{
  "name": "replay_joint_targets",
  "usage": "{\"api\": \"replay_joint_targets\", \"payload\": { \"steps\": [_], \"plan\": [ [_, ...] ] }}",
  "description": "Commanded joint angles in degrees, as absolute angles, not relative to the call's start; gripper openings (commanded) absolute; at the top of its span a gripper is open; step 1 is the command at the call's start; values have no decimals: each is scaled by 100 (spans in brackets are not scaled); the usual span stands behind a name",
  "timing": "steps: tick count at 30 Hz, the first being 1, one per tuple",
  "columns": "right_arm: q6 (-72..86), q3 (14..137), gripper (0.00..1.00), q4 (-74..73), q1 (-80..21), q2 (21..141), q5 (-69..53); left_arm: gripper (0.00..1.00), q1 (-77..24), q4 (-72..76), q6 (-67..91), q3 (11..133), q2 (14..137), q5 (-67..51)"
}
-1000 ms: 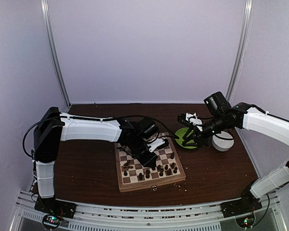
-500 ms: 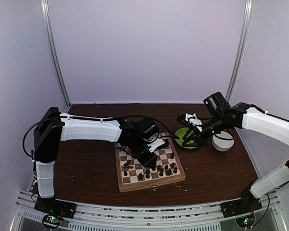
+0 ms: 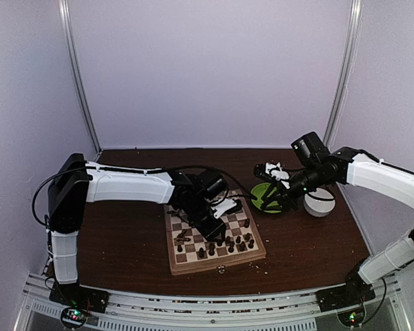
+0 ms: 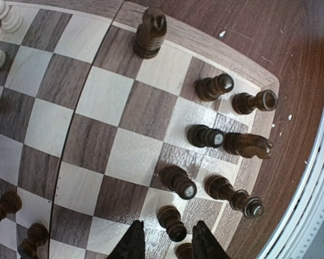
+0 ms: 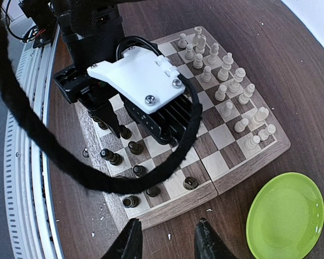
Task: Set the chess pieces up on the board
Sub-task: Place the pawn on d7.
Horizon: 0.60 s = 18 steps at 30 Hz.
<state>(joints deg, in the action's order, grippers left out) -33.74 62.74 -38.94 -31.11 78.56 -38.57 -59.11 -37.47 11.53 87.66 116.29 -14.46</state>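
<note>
The board point(image 3: 217, 265) lies on the brown table in front of the left arm. Dark pieces point(image 3: 234, 243) crowd its near right part, and some seem to lie on their sides. In the left wrist view my left gripper point(image 4: 166, 242) is open low over the board point(image 4: 102, 102), its fingers either side of a standing dark pawn point(image 4: 171, 222) without touching it. Cream pieces point(image 5: 225, 69) stand along the far side of the board point(image 5: 218, 164). My right gripper point(image 5: 167, 240) is open and empty above the bare table by the board's edge.
A round green plate point(image 3: 263, 200) lies right of the board, below my right gripper point(image 3: 276, 198). A white bowl point(image 3: 319, 202) stands further right. The left arm's black cable point(image 5: 54, 156) loops across the right wrist view. Small crumbs dot the table.
</note>
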Motion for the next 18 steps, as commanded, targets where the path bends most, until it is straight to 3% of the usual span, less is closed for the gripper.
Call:
{"api": "replay_joint_targets", "payload": {
  "steps": [1,10,18],
  "plan": [
    [-3401,6459,33,-3929,-3076,7862,-3858,33,-5950,-3789,1107,8953,11164,-1093],
    [-3401,6474,33,-3937,-3076,7879,-3864,36,-5520,-3997,1279,8727,10528,162],
    [-3410,6464,33,-3928,-3076,7890,-3841,38,-5089,-3980,1221,8793,10889,4]
  ]
}}
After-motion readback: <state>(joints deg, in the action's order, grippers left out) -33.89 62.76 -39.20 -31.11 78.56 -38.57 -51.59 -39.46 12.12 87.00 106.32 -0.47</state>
